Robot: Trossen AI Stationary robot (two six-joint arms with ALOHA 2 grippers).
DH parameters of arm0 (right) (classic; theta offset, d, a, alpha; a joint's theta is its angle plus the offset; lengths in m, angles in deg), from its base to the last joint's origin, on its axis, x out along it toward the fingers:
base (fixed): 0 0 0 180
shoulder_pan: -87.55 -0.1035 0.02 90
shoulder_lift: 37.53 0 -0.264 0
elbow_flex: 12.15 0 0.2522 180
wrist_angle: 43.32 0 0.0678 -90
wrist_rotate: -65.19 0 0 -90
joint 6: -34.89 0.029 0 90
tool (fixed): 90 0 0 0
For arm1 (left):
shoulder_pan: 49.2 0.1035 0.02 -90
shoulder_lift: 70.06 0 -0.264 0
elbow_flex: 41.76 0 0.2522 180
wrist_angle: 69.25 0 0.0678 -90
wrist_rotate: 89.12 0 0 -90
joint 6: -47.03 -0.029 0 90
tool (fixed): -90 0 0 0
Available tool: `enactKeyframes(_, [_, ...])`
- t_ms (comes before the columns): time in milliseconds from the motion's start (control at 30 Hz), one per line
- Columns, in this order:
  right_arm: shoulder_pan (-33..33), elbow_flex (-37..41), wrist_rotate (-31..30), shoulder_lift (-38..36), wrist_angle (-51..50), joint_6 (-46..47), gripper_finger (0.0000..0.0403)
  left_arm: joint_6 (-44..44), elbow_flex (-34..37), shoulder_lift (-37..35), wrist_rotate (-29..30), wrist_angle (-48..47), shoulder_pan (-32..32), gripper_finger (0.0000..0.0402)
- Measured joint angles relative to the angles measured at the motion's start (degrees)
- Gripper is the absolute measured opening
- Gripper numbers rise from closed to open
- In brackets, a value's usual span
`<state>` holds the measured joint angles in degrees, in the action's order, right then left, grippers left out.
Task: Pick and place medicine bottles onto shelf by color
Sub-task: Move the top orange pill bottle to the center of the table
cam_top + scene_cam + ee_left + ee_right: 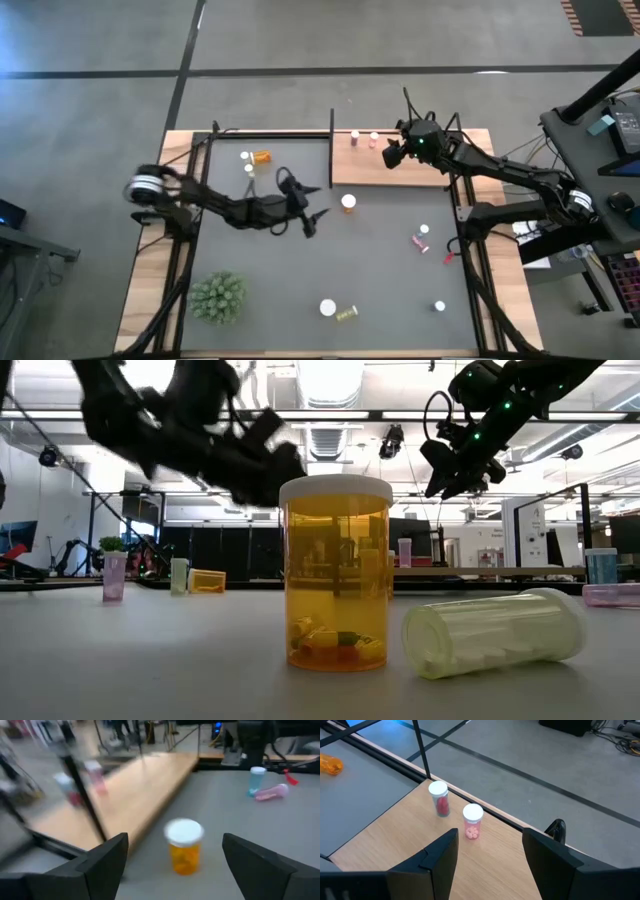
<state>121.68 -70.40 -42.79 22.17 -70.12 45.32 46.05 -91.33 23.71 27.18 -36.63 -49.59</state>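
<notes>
An orange medicine bottle [348, 203] with a white cap stands upright on the dark mat, just in front of the shelf's near edge. My left gripper [316, 210] hangs open a little to its left, clear of it. In the left wrist view the bottle [185, 854] stands ahead, beyond the open fingers. The shelf [400, 170] is a light wooden board at the far right. Two pink-red bottles [442, 799] [472, 821] stand upright on it near its far left corner. My right gripper [490, 834] hovers open above the shelf, with nothing between its fingers.
More bottles sit on the mat: an orange one lying at the far left [262, 156] with two white-capped ones beside it, a pink one lying at the right [420, 241], an orange one [337, 575] standing and a yellow-green one lying [495, 632] near the front. A spiky plant [218, 297] stands front left.
</notes>
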Motion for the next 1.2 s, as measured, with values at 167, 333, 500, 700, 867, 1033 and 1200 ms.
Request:
enactKeyframes(167, [0.0, 0.0, 0.0, 0.0, 0.0, 0.0, 0.0212, -2.1, -1.9, -10.3, 7.6, -21.7, 2.8, 0.0306])
enactKeyframes(333, [0.0, 0.0, 0.0, 0.0, 0.0, 0.0, 0.0212, 6.0, -9.7, -14.1, 6.8, -49.4, 9.7, 0.0306])
enactKeyframes(500, [0.0, 0.0, 0.0, 0.0, 0.0, 0.0, 0.0212, 8.1, -18.3, -11.9, -5.8, -66.3, 18.9, 0.0306])
enactKeyframes(700, [0.0, 0.0, 0.0, 0.0, 0.0, 0.0, 0.0212, 6.8, -25.5, -4.7, -10.6, -73.7, 26.7, 0.0306])
enactKeyframes(867, [0.0, 0.0, 0.0, 0.0, 0.0, 0.0, 0.0212, 6.1, -30.9, 0.4, -12.9, -82.5, 30.9, 0.0306])
enactKeyframes(1033, [0.0, 0.0, 0.0, 0.0, 0.0, 0.0, 0.0212, 0.0, -33.8, 3.4, -13.1, -86.6, 34.4, 0.0306])
enactKeyframes(1200, [0.0, 0.0, 0.0, 0.0, 0.0, 0.0, 0.0212, -1.3, -35.4, 6.1, -13.2, -90.6, 38.3, 0.0306])
